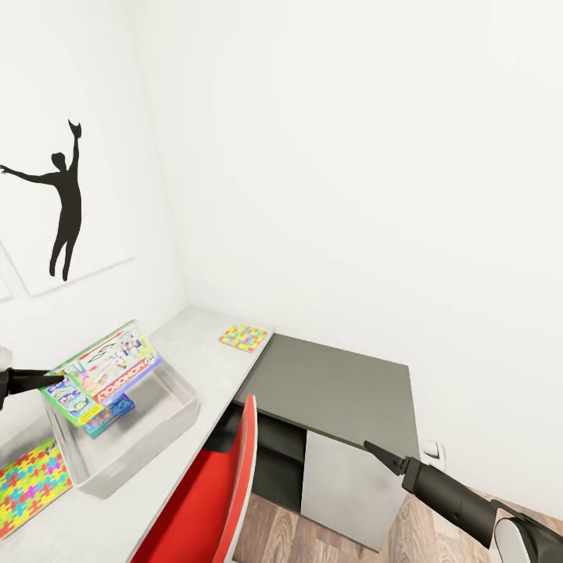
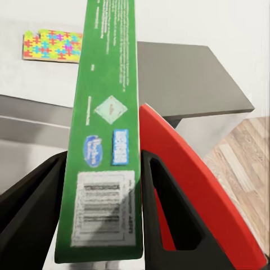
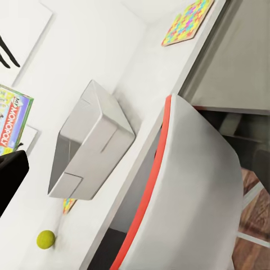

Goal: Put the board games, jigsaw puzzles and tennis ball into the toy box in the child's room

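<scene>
From the head view, the left end effector point(image 1: 48, 381) grips a green-edged board game point(image 1: 105, 371) tilted over the toy box point(image 1: 148, 438), where a blue game point(image 1: 111, 414) already lies; one jigsaw puzzle point(image 1: 244, 338) sits at the desk's far corner, another point(image 1: 27, 485) at the near edge. The left wrist view shows fingers point(image 2: 34, 208) clamped on the game's edge. The right wrist view shows the tennis ball point(image 3: 45, 239) on the desk beside the box. The right end effector point(image 1: 383, 456) looks closed and empty.

Green board game point(image 1: 105, 371) tilted over toy box point(image 1: 168, 418); blue one point(image 1: 109, 414) inside.
</scene>
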### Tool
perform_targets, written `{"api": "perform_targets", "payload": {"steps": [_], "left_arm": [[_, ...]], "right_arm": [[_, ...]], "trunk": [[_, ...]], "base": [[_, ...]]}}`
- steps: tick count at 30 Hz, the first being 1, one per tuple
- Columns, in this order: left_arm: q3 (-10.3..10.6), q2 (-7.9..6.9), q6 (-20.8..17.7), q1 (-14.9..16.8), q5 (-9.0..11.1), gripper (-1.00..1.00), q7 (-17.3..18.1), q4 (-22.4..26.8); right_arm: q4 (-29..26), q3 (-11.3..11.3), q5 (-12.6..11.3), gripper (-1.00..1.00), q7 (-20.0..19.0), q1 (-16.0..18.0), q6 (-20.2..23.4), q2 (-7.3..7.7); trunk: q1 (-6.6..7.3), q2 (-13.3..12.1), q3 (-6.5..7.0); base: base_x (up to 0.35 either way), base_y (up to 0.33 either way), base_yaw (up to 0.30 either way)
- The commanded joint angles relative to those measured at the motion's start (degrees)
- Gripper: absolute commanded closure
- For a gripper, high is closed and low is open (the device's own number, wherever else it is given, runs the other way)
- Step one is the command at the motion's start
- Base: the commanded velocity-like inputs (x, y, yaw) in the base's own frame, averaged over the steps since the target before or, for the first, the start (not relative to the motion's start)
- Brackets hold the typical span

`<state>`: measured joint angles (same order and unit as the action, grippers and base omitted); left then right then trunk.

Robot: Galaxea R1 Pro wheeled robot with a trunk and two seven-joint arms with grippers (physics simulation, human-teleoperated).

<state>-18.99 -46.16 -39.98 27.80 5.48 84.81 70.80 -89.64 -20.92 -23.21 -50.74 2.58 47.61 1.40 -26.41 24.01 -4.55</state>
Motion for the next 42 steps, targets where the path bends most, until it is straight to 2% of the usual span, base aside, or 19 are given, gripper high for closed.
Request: {"api": "perform_targets", "payload": {"steps": [1,9,18,30,42], "left_arm": [[0.0,0.25,-0.6,0.1,0.0,1.00,0.1,-0.2],[0.1,0.91,-0.6,0.1,-0.1,1.00,-0.1,-2.8],[0.2,2.40,-0.3,0.1,-0.3,1.00,-0.6,-4.1],[2.7,3.17,0.4,0.1,-0.4,1.00,-1.7,-4.5],[3.3,3.87,0.4,0.1,-0.5,1.00,-2.1,-4.5]], "right_arm": [[0.0,-0.1,-0.1,-1.00,-0.1,0.1,0.3,0.00],[0.0,-0.2,-0.1,-1.00,-0.3,0.1,0.3,0.00],[-0.1,-0.4,-0.1,-1.00,-0.5,0.1,0.3,0.05],[-0.1,-0.4,-0.1,-1.00,-0.6,0.1,0.4,0.09],[-0.1,-0.4,-0.1,-1.00,-0.6,0.1,0.3,0.09]], "trunk": [[-0.03,0.1,-0.13],[-0.03,0.1,-0.13],[-0.03,0.1,-0.13],[-0.03,0.1,-0.37],[-0.03,0.1,-1.43]], "base": [[0.000,0.000,0.000],[0.000,0.000,0.000],[0.000,0.000,0.000],[0.000,0.000,0.000],[0.000,0.000,0.000]]}}
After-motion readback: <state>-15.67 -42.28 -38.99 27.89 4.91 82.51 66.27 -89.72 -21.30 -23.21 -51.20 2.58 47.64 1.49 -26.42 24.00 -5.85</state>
